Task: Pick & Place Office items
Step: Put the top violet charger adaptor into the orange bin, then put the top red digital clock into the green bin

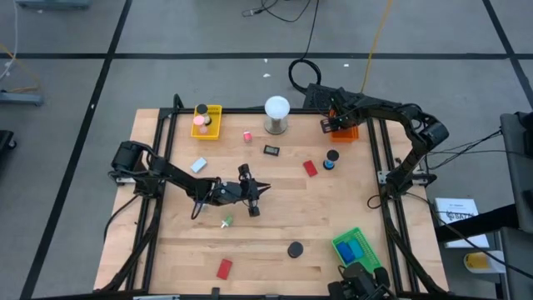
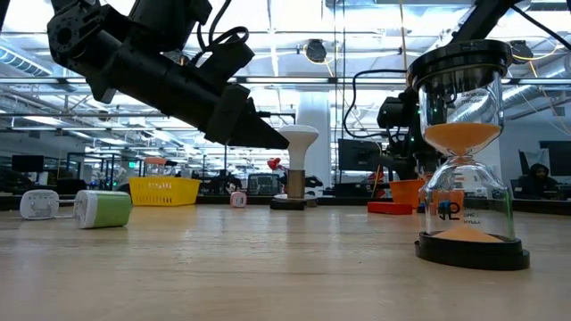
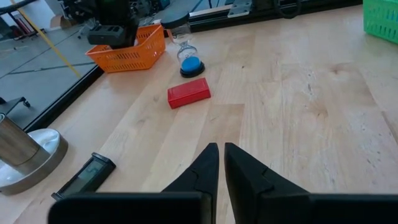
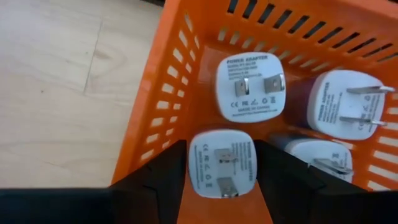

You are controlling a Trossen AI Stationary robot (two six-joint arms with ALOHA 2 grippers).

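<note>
Grey floor (image 1: pixel 208 33), black tape lines.

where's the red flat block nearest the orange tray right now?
High view: the red flat block lies right of table centre, just left of the blue-sand hourglass, below and left of the orange tray.

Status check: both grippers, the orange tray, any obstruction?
Left gripper shut, mid-table, empty. Right gripper over orange tray, white power adapter between its fingers. No obstruction.

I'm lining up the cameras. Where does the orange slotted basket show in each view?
High view: orange slotted basket at the far edge, right of centre, under the right hand.
Low view: right of centre, far back.
Left wrist view: upper left.
Right wrist view: fills the centre and right.
Shared landmark: white ball lamp.
</note>
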